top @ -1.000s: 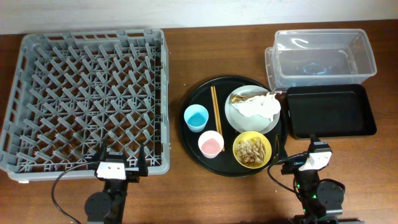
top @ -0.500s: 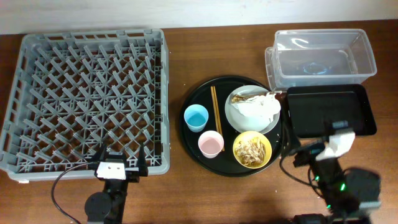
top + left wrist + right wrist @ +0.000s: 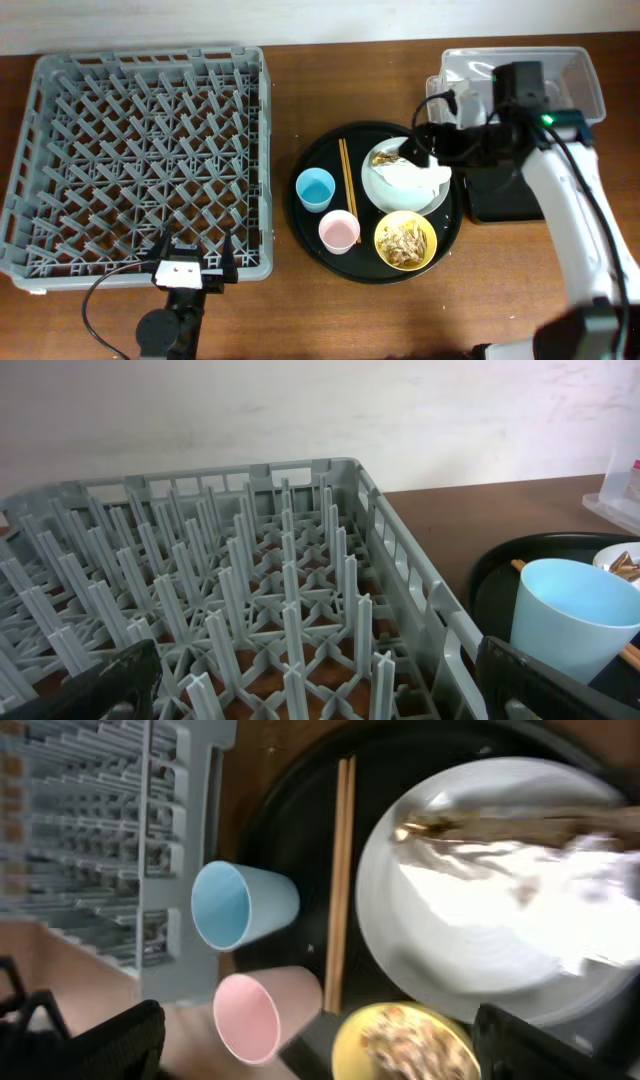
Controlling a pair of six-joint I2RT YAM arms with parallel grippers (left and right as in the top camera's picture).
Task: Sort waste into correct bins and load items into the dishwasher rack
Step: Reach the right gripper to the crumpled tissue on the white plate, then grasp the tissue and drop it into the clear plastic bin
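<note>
The white plate (image 3: 378, 185) on the round black tray (image 3: 310, 215) holds the crumpled napkin (image 3: 415, 177) and brown-gold wrapper (image 3: 392, 156). The yellow bowl (image 3: 405, 241) holds tan food scraps. The blue cup (image 3: 315, 188), pink cup (image 3: 338, 232) and chopsticks (image 3: 346, 190) lie on the same tray. My right gripper (image 3: 425, 145) hovers open over the plate's far right edge. In the right wrist view the right gripper (image 3: 320, 1050) shows above the plate (image 3: 470, 950), napkin (image 3: 530, 880), bowl (image 3: 410, 1045) and both cups. My left gripper (image 3: 195, 262) is open at the grey rack's (image 3: 140, 160) front edge.
The clear tub (image 3: 515, 90) stands at the back right. The black rectangular tray (image 3: 495, 200) in front of it is mostly hidden under my right arm. In the left wrist view the rack's pegs (image 3: 250, 590) fill the frame, with the blue cup (image 3: 570, 615) at right.
My right arm has risen from the table's front edge and swung back and left, over the black rectangular tray to the plate. The left arm has not moved.
</note>
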